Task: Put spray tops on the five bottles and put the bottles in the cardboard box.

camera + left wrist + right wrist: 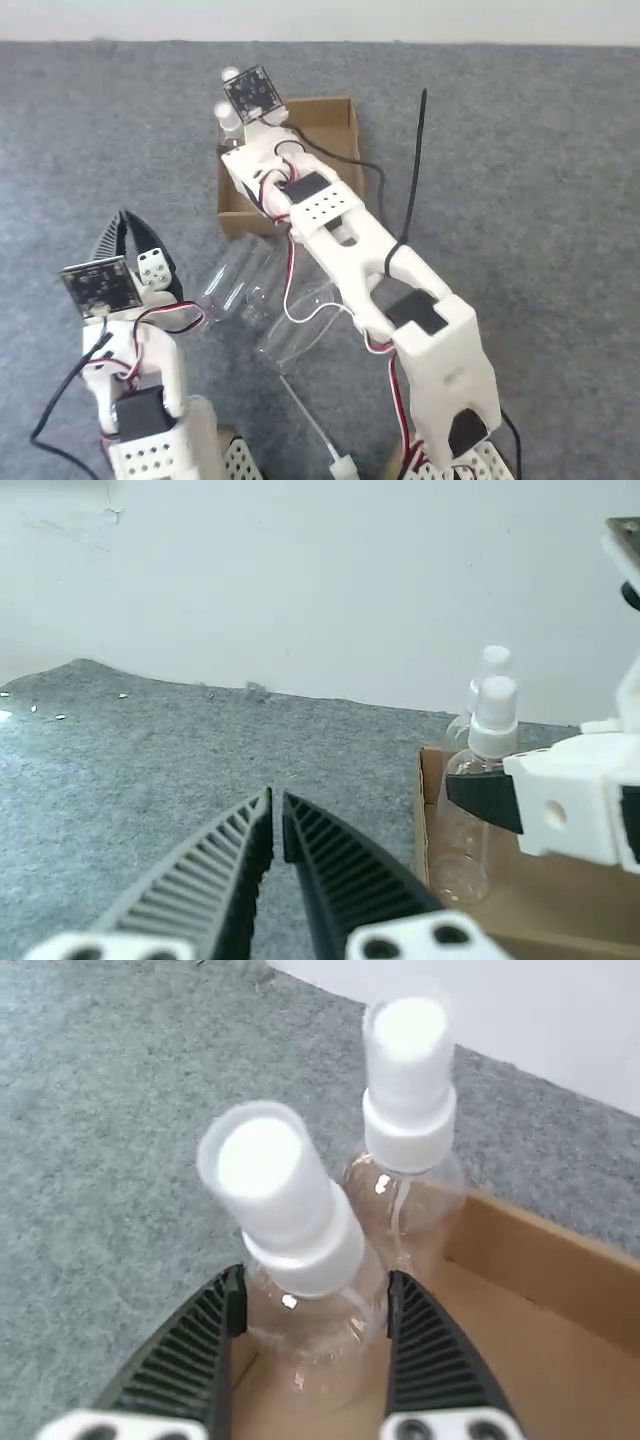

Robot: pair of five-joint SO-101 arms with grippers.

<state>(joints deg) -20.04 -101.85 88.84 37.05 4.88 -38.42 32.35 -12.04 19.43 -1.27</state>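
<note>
My right gripper is shut on a clear bottle with a white spray top, held upright in the far left corner of the cardboard box. A second topped bottle stands just behind it in the box. From above, the held bottle and the other one show at the box beside the right gripper. My left gripper is shut on nothing, above the carpet, near the table's front left. Clear bottles without tops lie between the arms.
A loose spray top with its thin tube lies at the front edge between the arm bases. The right arm stretches over the lying bottles toward the box. Grey carpet spreads to the left and right.
</note>
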